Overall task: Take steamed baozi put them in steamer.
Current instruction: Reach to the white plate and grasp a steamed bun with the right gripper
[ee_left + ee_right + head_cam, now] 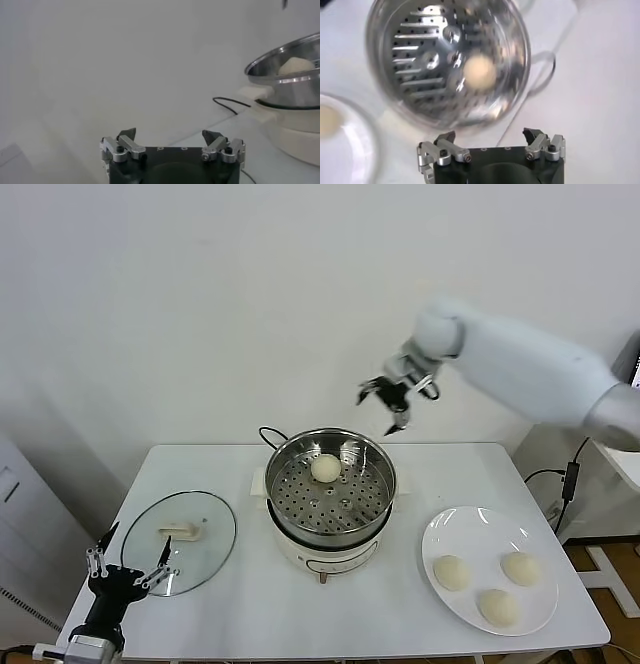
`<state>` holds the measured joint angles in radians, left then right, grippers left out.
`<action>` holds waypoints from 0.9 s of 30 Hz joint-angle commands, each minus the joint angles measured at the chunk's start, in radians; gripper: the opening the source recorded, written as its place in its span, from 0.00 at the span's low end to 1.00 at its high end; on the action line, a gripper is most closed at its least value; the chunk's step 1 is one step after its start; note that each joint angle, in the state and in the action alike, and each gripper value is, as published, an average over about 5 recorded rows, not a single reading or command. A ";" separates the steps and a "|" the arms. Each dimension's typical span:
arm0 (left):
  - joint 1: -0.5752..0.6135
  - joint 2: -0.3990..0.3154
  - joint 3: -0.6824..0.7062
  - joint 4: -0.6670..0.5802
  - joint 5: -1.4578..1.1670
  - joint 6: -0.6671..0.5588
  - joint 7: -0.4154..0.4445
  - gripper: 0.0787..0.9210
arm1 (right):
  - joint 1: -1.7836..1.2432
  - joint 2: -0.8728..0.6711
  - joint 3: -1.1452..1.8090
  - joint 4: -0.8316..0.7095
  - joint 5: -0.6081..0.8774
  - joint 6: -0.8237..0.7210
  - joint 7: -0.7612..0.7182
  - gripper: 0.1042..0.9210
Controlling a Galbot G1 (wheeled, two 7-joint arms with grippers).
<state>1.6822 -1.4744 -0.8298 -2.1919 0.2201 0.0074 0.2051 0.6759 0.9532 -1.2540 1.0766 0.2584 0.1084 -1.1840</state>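
Baozi is what this job is about, and one steamed baozi (325,468) already sits in the steamer (330,446), on the far side of the holey floor. It is round like a ball, so it has no long side and points no way at all.

Above it, up in the air past the far rim of the steamer, hangs the right gripper (392,401). Its fingers are spread wide and it holds nothing. From its own wrist camera I look down past the two open fingertips (445,137) into the shiny bowl, and the bun (480,72) lies alone on the holes.

The steamer is a shiny metal basket on a white cooker base (320,559), in the middle of the white table (250,604). A wire loop handle sticks out behind it.

On the robot's right sits a flat white plate (440,529) with three more buns on it: one (451,571) nearest the steamer, one (521,567) beside it, and one (498,606) at the front.

On the robot's left lies a round glass lid (215,559) with a white handle (180,532), flat on the table.

Down at the near left corner waits the left gripper (130,569), fingers wide open too, holding nothing.
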 commanded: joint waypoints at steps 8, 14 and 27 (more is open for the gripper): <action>0.010 -0.010 0.012 -0.012 0.023 0.001 -0.003 0.88 | -0.183 -0.495 -0.112 0.425 0.029 -0.272 0.060 0.88; 0.014 -0.013 0.014 -0.014 0.029 0.002 -0.004 0.88 | -0.353 -0.496 -0.025 0.429 -0.047 -0.263 0.101 0.88; 0.017 -0.004 0.009 -0.002 0.029 0.005 -0.008 0.88 | -0.547 -0.472 0.116 0.376 -0.077 -0.261 0.132 0.88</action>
<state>1.6994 -1.4808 -0.8224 -2.1958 0.2461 0.0098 0.1986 0.3076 0.5231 -1.2312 1.4247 0.2121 -0.1301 -1.0802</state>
